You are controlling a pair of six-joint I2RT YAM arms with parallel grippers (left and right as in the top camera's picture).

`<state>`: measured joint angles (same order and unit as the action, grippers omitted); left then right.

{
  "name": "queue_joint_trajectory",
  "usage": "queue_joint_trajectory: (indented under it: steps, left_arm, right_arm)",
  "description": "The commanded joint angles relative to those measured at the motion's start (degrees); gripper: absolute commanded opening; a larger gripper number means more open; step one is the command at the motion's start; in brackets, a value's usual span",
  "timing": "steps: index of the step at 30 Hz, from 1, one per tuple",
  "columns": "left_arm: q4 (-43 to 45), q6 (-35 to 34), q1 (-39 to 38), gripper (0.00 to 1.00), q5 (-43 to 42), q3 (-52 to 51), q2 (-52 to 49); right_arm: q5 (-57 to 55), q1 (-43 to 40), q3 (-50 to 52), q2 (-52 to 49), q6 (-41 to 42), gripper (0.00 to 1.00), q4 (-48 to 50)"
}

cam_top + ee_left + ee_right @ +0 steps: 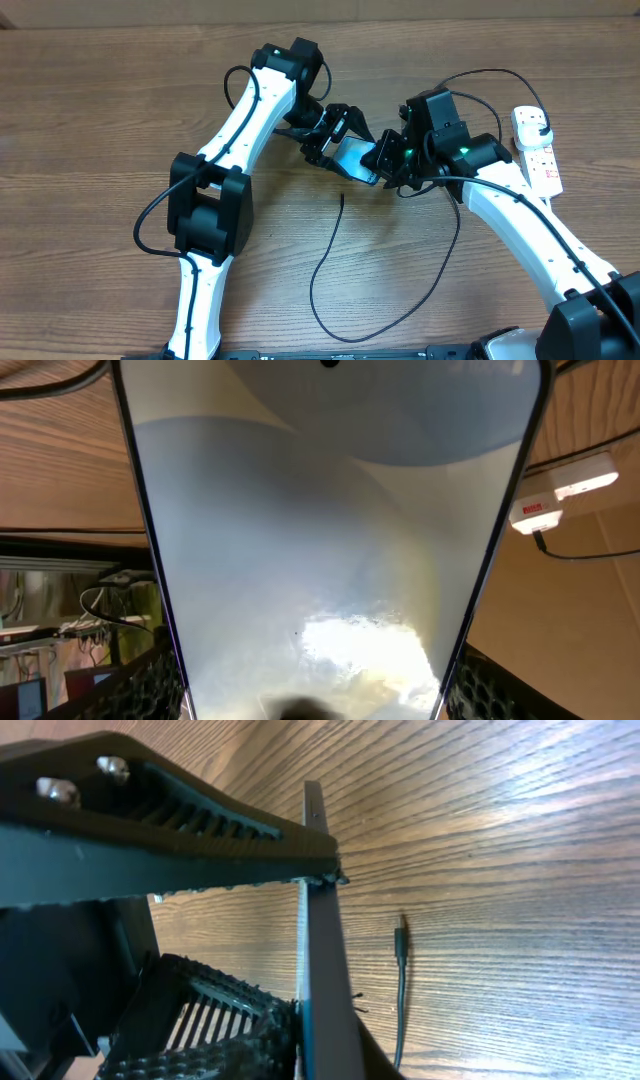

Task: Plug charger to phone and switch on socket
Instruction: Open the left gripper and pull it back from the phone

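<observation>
wood table (100,120), both arms meet mid-table w/ the phone (353,160) held between them, screen lit. right claw (386,165) is clamped on one end, pinching front & back. left claw (333,140) grips the other end, pads (150,685) tight on both long edges. socket (537,150) lies at far right beside the right arm. charger (325,265) loops loose on the table, tip (401,935) lying just below the phone, not plugged in.

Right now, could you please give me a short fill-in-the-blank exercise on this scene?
The right tool is shut on the ___. The charger tip lies loose on the ___. The socket sits nearest the ___ arm.
Missing: phone; table; right.
</observation>
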<state>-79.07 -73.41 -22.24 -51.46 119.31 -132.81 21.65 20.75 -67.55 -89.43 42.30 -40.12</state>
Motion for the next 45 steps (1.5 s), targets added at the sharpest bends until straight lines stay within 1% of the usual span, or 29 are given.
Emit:
queue_joint_trajectory:
  steps: [1,4,9,11,12,13,14,15,17,18,19,24,26,29,30,34,38,41,45]
  left_arm:
    - [-0.07,-0.72,-0.83,0.04,-2.58,1.62,-0.13]
    - [-0.09,-0.72,-0.83,0.04,-2.56,1.62,-0.13]
    - [-0.07,-0.72,-0.83,0.04,-2.54,1.62,-0.13]
    - [-0.07,-0.72,-0.83,0.04,-2.27,1.62,-0.13]
    - [-0.04,-0.72,-0.83,0.07,-1.81,1.62,-0.13]
    - [-0.04,-0.72,-0.83,0.11,-1.09,1.62,-0.13]
    - [-0.07,-0.72,-0.83,0.20,-0.09,1.62,-0.13]
    - [-0.07,-0.72,-0.81,0.30,1.11,1.62,-0.13]
    - [-0.11,-0.70,-0.61,0.68,2.78,1.62,-0.13]
    - [-0.11,-0.68,-0.55,0.86,3.54,1.62,-0.13]
    - [-0.09,-0.07,-0.52,1.00,4.09,1.62,-0.13]
    - [0.13,1.68,-0.09,0.99,4.04,1.62,-0.13]
    - [0.11,3.96,0.68,0.99,3.74,1.62,-0.13]
    - [0.22,10.62,2.45,1.00,1.70,1.62,-0.13]
    - [0.17,16.28,4.09,1.00,-0.04,1.62,-0.13]
    - [-1.62,22.10,8.09,1.00,-0.24,1.62,-0.13]
    - [-2.08,25.14,11.43,1.00,-0.22,1.62,0.39]
    - [-1.22,25.64,12.76,1.00,0.98,1.62,1.46]
    - [3.34,25.05,13.55,1.00,2.12,1.62,3.63]
  right_arm:
    - [-0.63,0.20,-1.09,-0.17,-0.04,0.10,0.17]
    - [-0.66,0.20,-1.09,-0.17,0.15,0.07,0.17]
    - [-0.66,0.17,-1.09,-0.17,0.13,0.06,0.17]
    - [-0.66,0.17,-1.09,-0.17,0.13,0.04,0.20]
    - [-0.63,0.17,-1.09,-0.17,0.13,0.04,0.20]
    - [-0.66,0.17,-1.09,-0.17,0.15,0.04,0.20]
    - [-0.63,0.17,-1.09,-0.17,0.15,0.04,0.20]
    - [-0.63,0.17,-1.09,-0.17,0.15,0.04,0.20]
    - [-0.63,0.07,-1.09,-0.17,0.15,0.04,0.22]
    - [-0.63,0.07,-1.09,-0.17,0.17,0.04,0.22]
    - [-0.63,0.07,-1.09,-0.17,0.17,0.04,0.22]
    - [-0.63,0.07,-1.09,-0.17,0.15,0.04,0.20]
    - [-0.63,0.07,-1.09,-0.17,0.13,0.04,0.20]
    - [-0.59,-0.26,-1.09,-0.17,0.13,0.04,0.15]
    - [-0.59,-0.92,-1.11,-0.17,0.13,0.04,-0.17]
    - [0.13,-3.04,-1.11,-0.15,0.11,0.04,-1.77]
    - [3.13,-5.77,-1.11,-0.15,0.13,0.04,-1.55]
    - [7.26,-7.48,-1.11,-0.15,1.29,0.04,0.68]
    - [12.39,-8.74,-1.11,-0.15,4.39,0.04,5.01]
